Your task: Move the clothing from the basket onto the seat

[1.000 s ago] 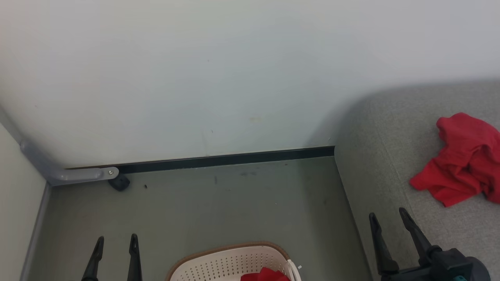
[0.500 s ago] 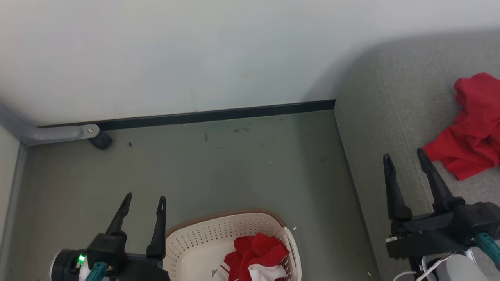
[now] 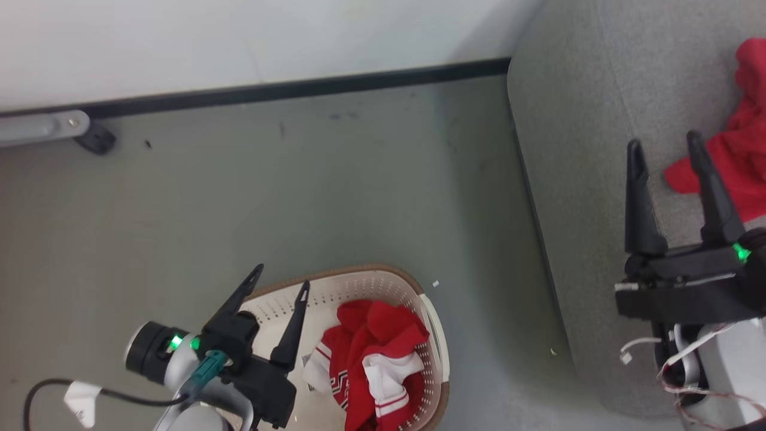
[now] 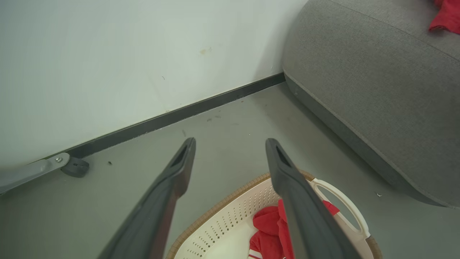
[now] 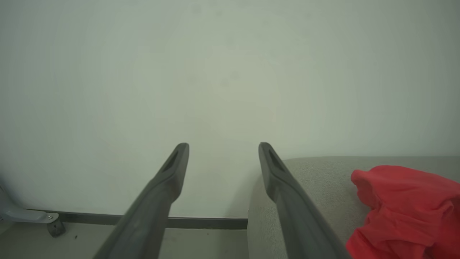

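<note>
- Head view: left gripper [image 3: 283, 275] hangs over the left rim of the basket [image 3: 359, 272], jaws spread wide, nothing held. Clothing [image 3: 371, 353] is heaped against the basket's right wall, red with white striped trim. Right gripper [image 3: 664, 139] is over the seat [image 3: 574, 149], jaws wide and empty, just beside a red garment [image 3: 742, 161] lying there.
- Left wrist view: the heap lies under the right finger.
- Right wrist view: jaws apart, facing the wall.
- Handling, judged: light, limp, likely to trail. Pinch a thick top fold.
</note>
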Tool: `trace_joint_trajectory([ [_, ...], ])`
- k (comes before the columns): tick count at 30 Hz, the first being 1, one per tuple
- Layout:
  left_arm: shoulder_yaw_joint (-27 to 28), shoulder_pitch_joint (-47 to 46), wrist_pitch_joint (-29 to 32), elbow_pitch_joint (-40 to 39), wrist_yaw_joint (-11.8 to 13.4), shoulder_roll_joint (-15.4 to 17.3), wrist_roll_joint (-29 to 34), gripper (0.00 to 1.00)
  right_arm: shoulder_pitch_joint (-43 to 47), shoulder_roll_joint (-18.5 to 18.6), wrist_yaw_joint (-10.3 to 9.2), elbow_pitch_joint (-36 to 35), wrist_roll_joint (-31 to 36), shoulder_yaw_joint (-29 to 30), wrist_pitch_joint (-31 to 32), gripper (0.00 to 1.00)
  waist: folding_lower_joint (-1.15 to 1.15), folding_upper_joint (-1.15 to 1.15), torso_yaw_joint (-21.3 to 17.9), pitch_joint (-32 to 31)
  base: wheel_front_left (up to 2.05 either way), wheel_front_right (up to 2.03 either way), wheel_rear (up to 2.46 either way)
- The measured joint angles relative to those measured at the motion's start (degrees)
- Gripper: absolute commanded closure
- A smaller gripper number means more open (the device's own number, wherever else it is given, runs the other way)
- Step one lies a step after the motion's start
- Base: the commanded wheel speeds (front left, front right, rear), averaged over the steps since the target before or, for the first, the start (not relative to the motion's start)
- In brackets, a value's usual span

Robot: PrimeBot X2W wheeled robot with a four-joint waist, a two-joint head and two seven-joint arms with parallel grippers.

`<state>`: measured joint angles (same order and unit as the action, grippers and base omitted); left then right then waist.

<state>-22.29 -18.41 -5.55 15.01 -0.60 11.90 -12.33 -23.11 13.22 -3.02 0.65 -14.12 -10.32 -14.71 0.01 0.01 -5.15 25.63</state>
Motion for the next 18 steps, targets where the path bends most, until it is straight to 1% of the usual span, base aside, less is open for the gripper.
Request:
trace_joint_trajectory([
  [5, -2.2, -3.4, 1.3, 2.5, -2.0, -0.4, 1.7, 0.00, -3.9, 0.5, 0.02, -0.6, 0.0, 1.2, 0.0, 0.00, 0.00, 0.00, -0.8, 4.2, 0.00, 0.00, 0.00],
  [8, -3.5, -4.8, 2.0, 4.0, -3.0, -1.1, 2.0, 0.00, -6.2, 0.6, 0.51, -0.5, 0.0, 1.8, 0.0, 0.00, 0.00, 0.00, -1.2, 6.6, 0.00, 0.00, 0.00],
  [13, -6.0, -6.2, 3.0, 6.6, -4.0, -1.4, 2.8, 0.00, -9.5, 1.0, 0.62, -0.5, 0.0, 2.2, 0.0, 0.00, 0.00, 0.01, -1.9, 10.2, 0.00, 0.00, 0.00],
  [15, -6.6, -6.5, 3.4, 7.4, -4.6, -1.6, 2.8, 0.00, -10.6, 1.1, 1.05, -0.4, 0.0, 2.2, 0.0, 0.00, 0.00, 0.00, -2.1, 11.4, 0.00, 0.00, 0.00],
  [18, -8.2, -7.8, 3.5, 8.7, -5.0, -2.3, 3.0, 0.00, -12.1, 1.1, 1.12, -0.4, 0.0, 2.3, 0.0, 0.00, 0.00, 0.01, -2.3, 13.1, 0.00, 0.00, 0.00],
])
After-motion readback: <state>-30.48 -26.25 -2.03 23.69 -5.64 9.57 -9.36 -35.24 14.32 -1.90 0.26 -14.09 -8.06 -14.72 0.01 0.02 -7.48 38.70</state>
